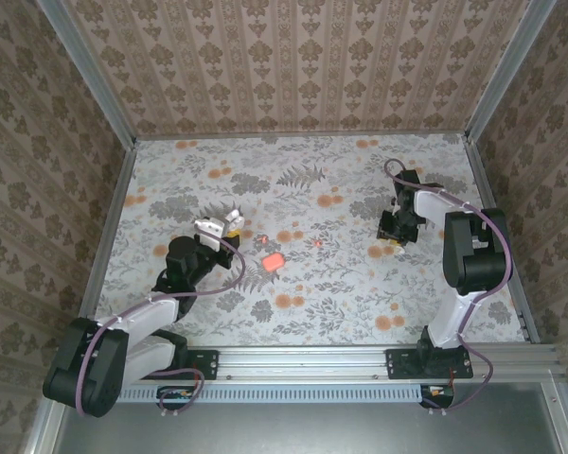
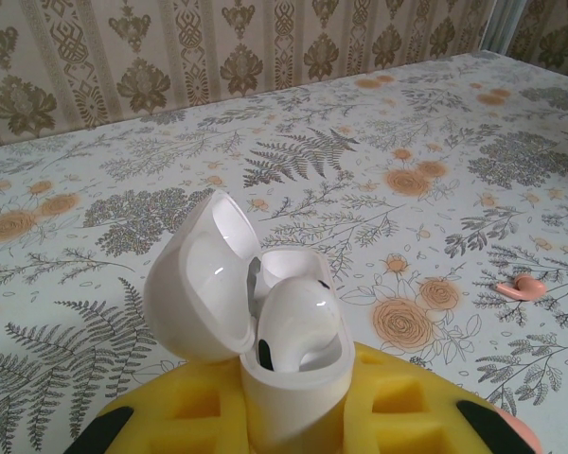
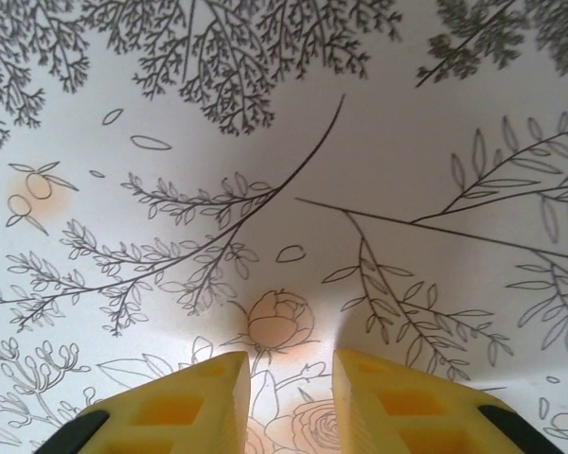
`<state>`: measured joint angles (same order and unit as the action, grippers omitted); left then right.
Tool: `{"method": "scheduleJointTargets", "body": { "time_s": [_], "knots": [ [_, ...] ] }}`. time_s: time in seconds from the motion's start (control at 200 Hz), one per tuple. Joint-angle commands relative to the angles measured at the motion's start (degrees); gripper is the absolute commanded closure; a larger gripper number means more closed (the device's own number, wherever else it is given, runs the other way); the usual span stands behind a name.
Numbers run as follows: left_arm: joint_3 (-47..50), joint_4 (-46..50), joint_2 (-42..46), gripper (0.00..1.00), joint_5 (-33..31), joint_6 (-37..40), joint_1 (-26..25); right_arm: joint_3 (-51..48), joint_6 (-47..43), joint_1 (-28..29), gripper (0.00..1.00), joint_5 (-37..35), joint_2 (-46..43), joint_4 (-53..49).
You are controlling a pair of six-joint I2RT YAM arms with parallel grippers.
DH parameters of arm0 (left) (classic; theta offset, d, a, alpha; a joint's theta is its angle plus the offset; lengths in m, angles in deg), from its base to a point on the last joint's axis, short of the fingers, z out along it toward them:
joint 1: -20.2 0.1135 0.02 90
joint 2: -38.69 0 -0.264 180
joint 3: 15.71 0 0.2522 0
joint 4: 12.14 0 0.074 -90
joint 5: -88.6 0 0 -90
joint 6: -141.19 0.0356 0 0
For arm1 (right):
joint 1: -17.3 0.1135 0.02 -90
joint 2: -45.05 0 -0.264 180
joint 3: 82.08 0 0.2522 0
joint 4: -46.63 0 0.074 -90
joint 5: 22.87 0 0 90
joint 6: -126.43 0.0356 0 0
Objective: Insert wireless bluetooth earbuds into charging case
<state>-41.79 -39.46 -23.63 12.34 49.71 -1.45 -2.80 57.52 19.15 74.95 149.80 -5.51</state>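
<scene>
White charging case (image 2: 298, 397), lid open, one white earbud (image 2: 298, 322) seated inside, is clamped between left fingers (image 2: 170, 421), which are cut off at the frame edge. Right fingers (image 3: 175, 411) are held narrowly apart, empty, over the worktop (image 3: 284, 142). A small coral piece (image 2: 523, 286) can't be identified.

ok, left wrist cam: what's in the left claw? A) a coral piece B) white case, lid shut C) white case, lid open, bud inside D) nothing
C: the left claw grips the white case, lid flipped up, a white earbud seated inside.
</scene>
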Motion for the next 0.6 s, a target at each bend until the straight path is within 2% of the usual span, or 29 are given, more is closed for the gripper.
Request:
{"method": "scheduleJointTargets", "body": {
  "time_s": [0.0, 0.34, 0.595],
  "knots": [
    [-1.4, -0.1, -0.4, 0.99, 0.8, 1.4, 0.3, 0.0, -0.7, 0.8, 0.70, 1.3, -1.1, -2.1],
    [-1.5, -0.4, -1.0, 0.99, 1.4, 1.2, 0.3, -2.9, 1.4, 1.1, 0.68, -1.7, -8.6, -4.9],
    [-1.5, -0.5, -1.1, 0.99, 1.4, 1.2, 0.3, -3.0, 2.8, 0.7, 0.67, -1.1, -8.4, -6.0]
  ]
}}
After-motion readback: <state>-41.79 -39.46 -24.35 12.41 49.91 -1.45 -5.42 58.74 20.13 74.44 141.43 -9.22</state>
